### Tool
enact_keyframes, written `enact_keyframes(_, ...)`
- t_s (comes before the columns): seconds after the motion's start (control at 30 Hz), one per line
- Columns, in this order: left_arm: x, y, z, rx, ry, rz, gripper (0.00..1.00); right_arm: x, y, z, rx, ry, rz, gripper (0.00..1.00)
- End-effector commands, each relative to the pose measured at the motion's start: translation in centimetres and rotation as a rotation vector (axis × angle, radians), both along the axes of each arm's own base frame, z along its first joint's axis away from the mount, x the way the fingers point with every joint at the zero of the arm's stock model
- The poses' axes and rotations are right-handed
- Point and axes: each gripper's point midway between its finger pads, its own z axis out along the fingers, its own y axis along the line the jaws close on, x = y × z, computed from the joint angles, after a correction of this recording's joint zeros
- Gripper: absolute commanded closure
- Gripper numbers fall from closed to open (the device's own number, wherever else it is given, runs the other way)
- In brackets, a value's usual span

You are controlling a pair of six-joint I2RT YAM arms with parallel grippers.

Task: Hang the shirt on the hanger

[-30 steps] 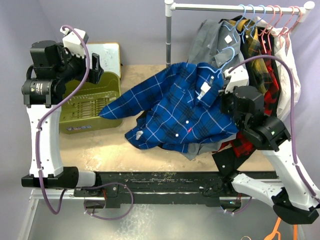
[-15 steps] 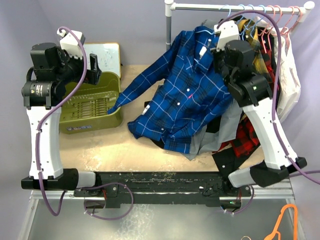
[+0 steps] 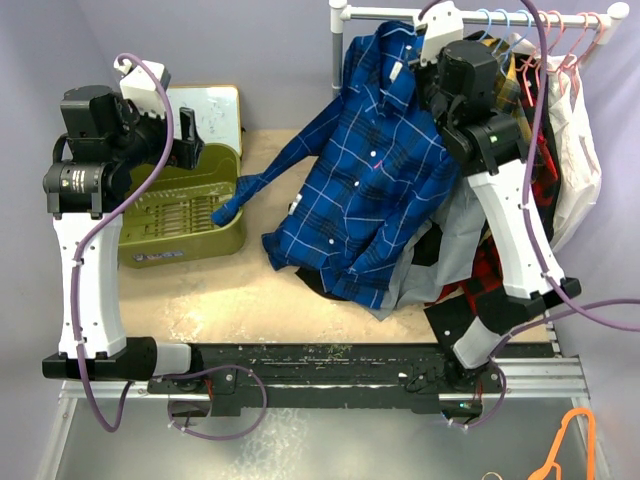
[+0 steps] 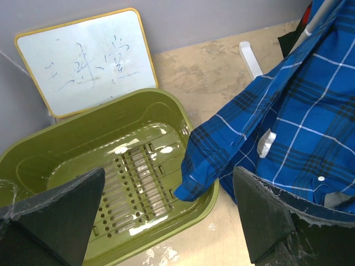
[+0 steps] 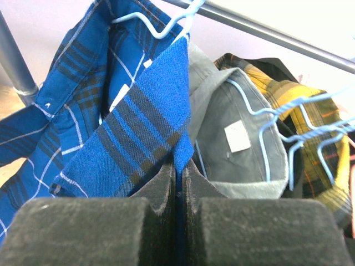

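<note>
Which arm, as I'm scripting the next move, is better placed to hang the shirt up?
Right: the right hand is shut on the shirt by the hanger, near the rail; the left hand is open over the bin.

shirt [image 3: 370, 190] below the rail [image 3: 375, 13], its sleeve [image 3: 262, 183] over the bin's [image 3: 180, 248] rim

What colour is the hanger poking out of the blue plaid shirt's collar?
Light blue; the hanger shows best in the right wrist view.

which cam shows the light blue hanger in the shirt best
Right wrist: the hanger wire shows plainly at the shirt collar, below the rail. In top external the right arm covers it; left wrist shows none.
</note>
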Motion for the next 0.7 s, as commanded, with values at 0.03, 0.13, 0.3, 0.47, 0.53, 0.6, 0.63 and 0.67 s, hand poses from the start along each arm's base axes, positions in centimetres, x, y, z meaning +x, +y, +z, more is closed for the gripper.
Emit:
enact_keyframes(0.03, -0.2, -0.3, 1.0, -0.029, -0.032, -0.009, 0.01, 1.4, -0.1, 3.0, 0.024, -0.101, -0.005, 1.0)
enact_keyframes(0.13, -0.1, -0.3, 0.9, -0.028, -0.029, -0.011, 0.01, 2.1, 0.7, 1.9, 0.033, -0.071, 0.024, 1.0)
enact_keyframes(0.3, 0.0, -0.3, 0.6, -0.029, -0.021, -0.017, 0.01, 2.7, 2.1, -0.7, 0.054, -0.013, 0.077, 1.0)
enact_keyframes(0.47, 0.1, -0.4, 0.2, -0.033, -0.013, -0.026, 0.01, 2.4, 3.3, -3.3, 0.1, 0.044, 0.135, 1.0)
enact_keyframes(0.53, 0.0, -0.5, 0.2, -0.033, -0.013, -0.03, 0.01, 2.2, 3.6, -4.4, 0.111, 0.072, 0.157, 1.0)
enact_keyframes(0.6, 0.0, -0.6, -0.1, -0.036, -0.008, -0.038, 0.01, 2.0, 3.8, -5.5, 0.119, 0.097, 0.169, 1.0)
enact_keyframes(0.63, 0.0, -0.6, -0.1, -0.037, -0.007, -0.042, 0.01, 1.9, 4.0, -6.3, 0.123, 0.114, 0.174, 1.0)
enact_keyframes(0.67, 0.0, -0.6, -0.2, -0.039, -0.006, -0.043, 0.01, 1.7, 4.1, -6.7, 0.128, 0.123, 0.179, 1.0)
